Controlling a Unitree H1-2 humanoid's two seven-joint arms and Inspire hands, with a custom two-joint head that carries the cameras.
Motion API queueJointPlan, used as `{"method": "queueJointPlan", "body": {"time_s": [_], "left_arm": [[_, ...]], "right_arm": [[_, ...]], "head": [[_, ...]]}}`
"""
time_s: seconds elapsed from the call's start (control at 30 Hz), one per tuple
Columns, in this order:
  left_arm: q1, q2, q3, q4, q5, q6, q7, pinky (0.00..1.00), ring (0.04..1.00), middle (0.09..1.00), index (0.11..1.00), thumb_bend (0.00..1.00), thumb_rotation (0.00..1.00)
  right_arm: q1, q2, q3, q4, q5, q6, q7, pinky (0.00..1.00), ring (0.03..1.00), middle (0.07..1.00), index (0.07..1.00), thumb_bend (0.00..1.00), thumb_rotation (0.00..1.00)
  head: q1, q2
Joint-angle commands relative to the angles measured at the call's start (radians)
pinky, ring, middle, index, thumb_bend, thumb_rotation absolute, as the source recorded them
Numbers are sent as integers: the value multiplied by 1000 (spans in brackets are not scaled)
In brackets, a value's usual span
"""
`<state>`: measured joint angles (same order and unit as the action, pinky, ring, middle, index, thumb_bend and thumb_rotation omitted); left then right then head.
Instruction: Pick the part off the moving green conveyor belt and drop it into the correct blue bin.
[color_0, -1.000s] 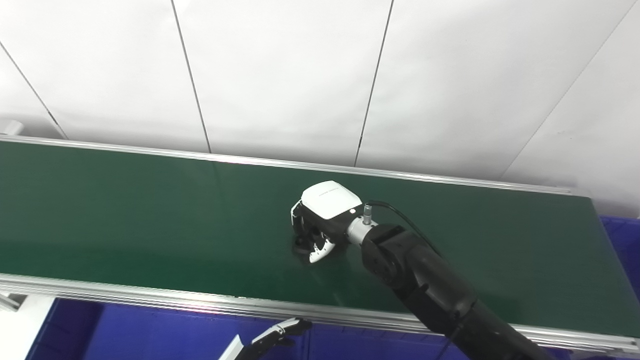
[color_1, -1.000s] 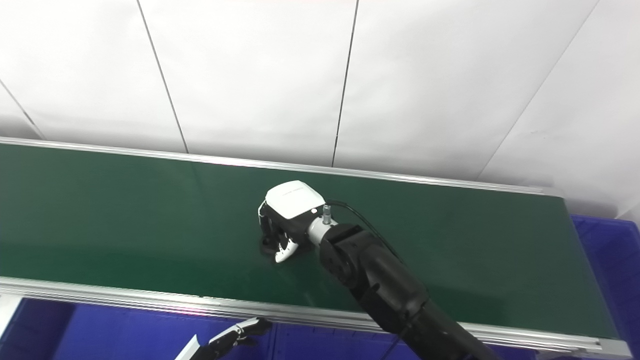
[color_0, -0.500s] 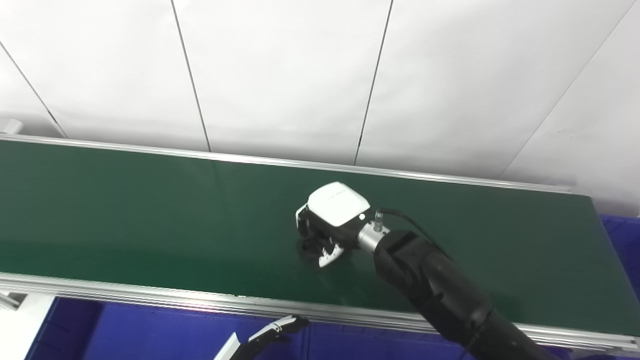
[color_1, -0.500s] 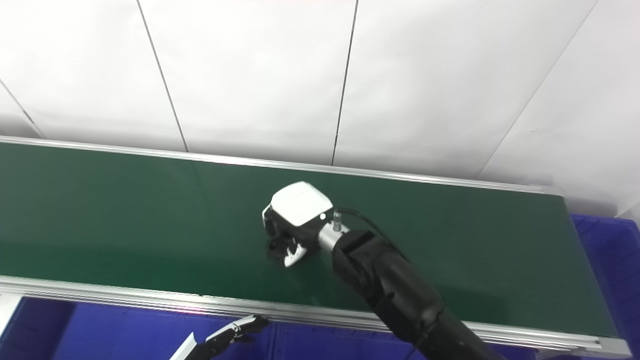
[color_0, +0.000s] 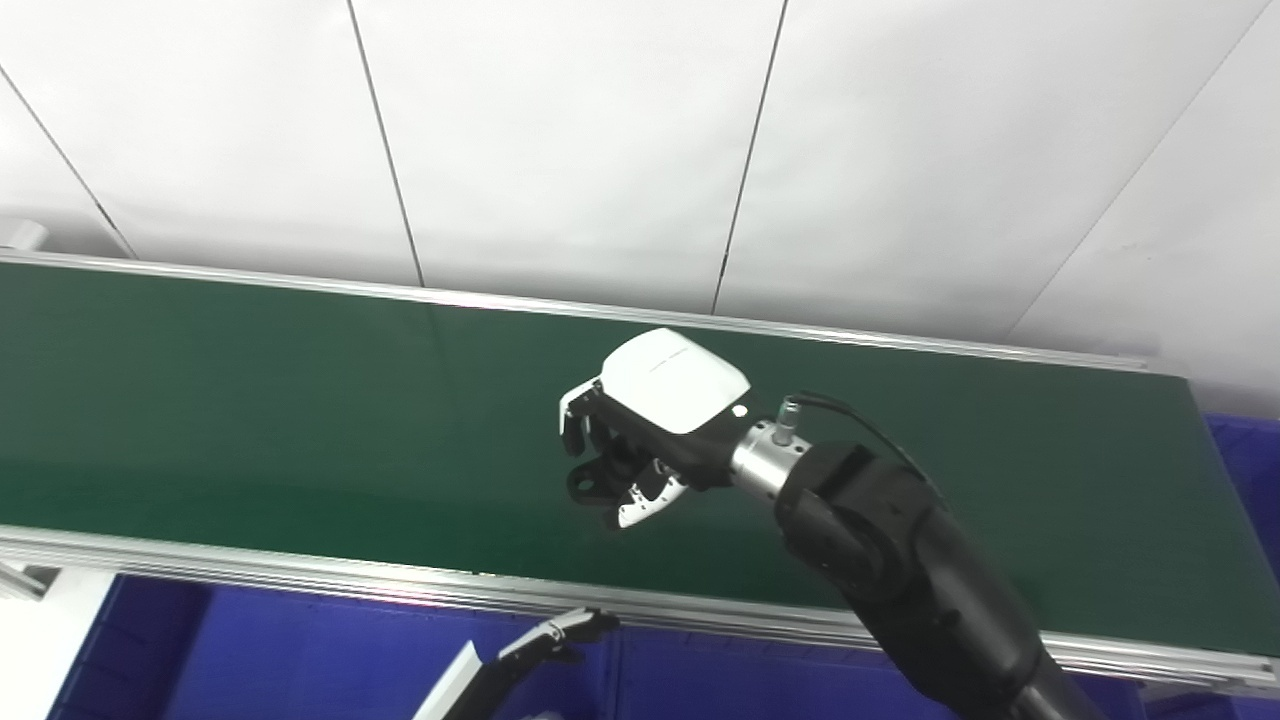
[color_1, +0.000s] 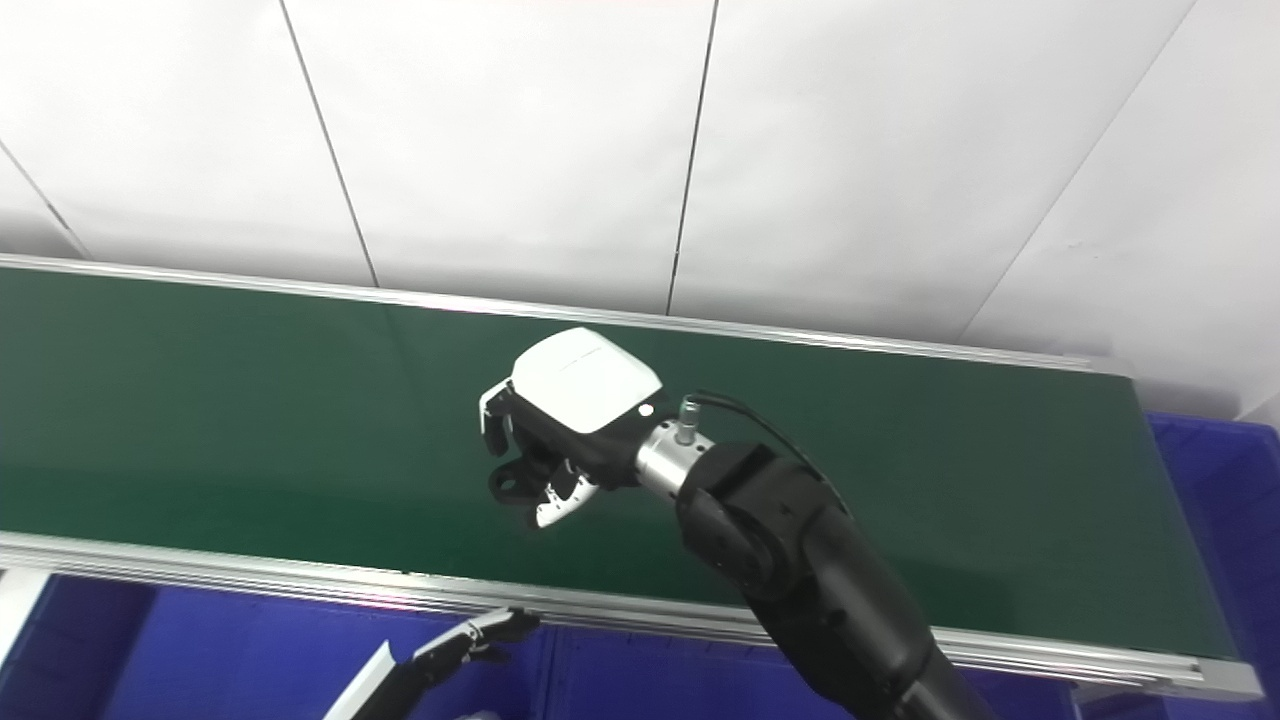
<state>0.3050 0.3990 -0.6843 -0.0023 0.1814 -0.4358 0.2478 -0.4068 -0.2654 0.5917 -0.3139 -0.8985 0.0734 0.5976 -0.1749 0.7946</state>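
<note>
My right hand (color_0: 640, 430) is over the middle of the green conveyor belt (color_0: 250, 420), lifted a little above it. Its fingers are curled around a small black part (color_0: 592, 483) with a round hole, which hangs below the palm; the part also shows in the right eye view (color_1: 513, 482). My left hand (color_0: 545, 640) pokes in at the bottom edge, below the belt's near rail, over the blue bin. Only its fingertips show, stretched out and holding nothing.
Blue bins lie below the belt's near rail (color_0: 250, 660) and at the right end (color_0: 1245, 460). Aluminium rails (color_0: 300, 580) edge the belt front and back. A white panelled wall (color_0: 560, 150) stands behind it.
My right hand has closed on the black part and lifted it off the belt, moving slightly up toward my cameras. The left hand has barely moved.
</note>
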Motion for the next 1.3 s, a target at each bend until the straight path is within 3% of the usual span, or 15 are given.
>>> {"method": "queueJointPlan", "body": {"time_s": [0.0,0.2,0.47,0.7,0.8,0.9,1.03,1.27], "left_arm": [[1,13,6,-34,2,-34,9,752,831,884,821,807,395],[5,19,6,-41,-1,-34,10,759,832,885,821,804,398],[18,34,31,-76,-33,-34,-22,785,849,892,836,793,394],[35,38,89,-108,-85,-34,-87,808,863,890,842,777,375],[41,31,117,-114,-91,-34,-101,775,845,880,832,789,386],[46,22,144,-116,-117,-34,-131,736,832,880,832,787,388],[62,4,190,-122,-159,-34,-193,708,832,881,827,797,415],[92,-26,270,-144,-198,-34,-302,711,838,883,820,798,418]], "right_arm": [[-5,0,-31,-82,5,29,37,282,361,484,539,510,0],[53,0,-71,-197,-6,71,152,290,370,489,531,512,0],[277,-23,-120,-372,5,79,205,274,374,502,510,513,0],[482,-31,-149,-441,-3,45,186,231,361,455,530,511,0],[544,-25,-156,-443,-8,47,179,313,384,483,519,513,0],[601,-20,-162,-433,-28,54,179,329,378,486,516,514,0],[685,0,-168,-378,-83,48,120,328,366,492,534,511,0],[748,15,-170,-160,-106,-25,-145,272,348,462,546,508,0]], "head": [[-2,3],[-20,17],[-60,66],[-111,128],[-143,154],[-152,164],[-164,181],[-184,207]]}}
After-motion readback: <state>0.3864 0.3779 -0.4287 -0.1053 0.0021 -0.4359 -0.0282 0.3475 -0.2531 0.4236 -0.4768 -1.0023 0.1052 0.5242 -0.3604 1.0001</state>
